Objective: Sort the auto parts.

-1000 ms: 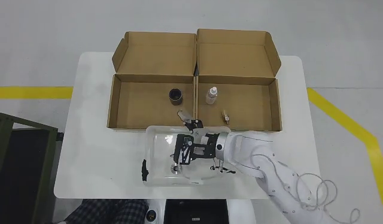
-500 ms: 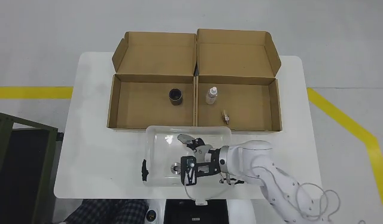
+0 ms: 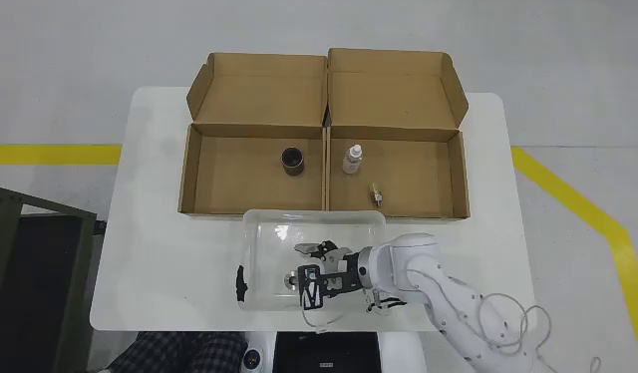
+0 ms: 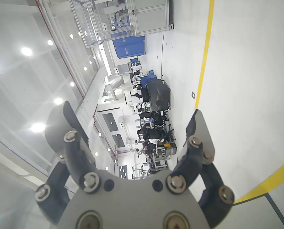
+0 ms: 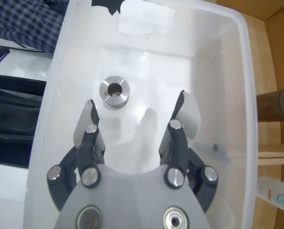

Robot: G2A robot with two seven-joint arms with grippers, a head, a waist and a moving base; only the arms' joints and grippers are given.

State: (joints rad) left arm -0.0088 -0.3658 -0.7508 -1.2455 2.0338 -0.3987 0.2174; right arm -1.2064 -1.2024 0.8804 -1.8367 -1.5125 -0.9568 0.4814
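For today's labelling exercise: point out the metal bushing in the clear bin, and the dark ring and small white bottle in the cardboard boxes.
metal bushing [image 5: 115, 99]: right wrist view, top face beside the bore.
dark ring [image 3: 292, 168]: top view, outer wall.
white bottle [image 3: 352, 160]: top view, body.

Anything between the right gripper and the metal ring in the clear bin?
No. The right wrist view shows bare floor of the clear bin between the open right gripper and the metal ring.
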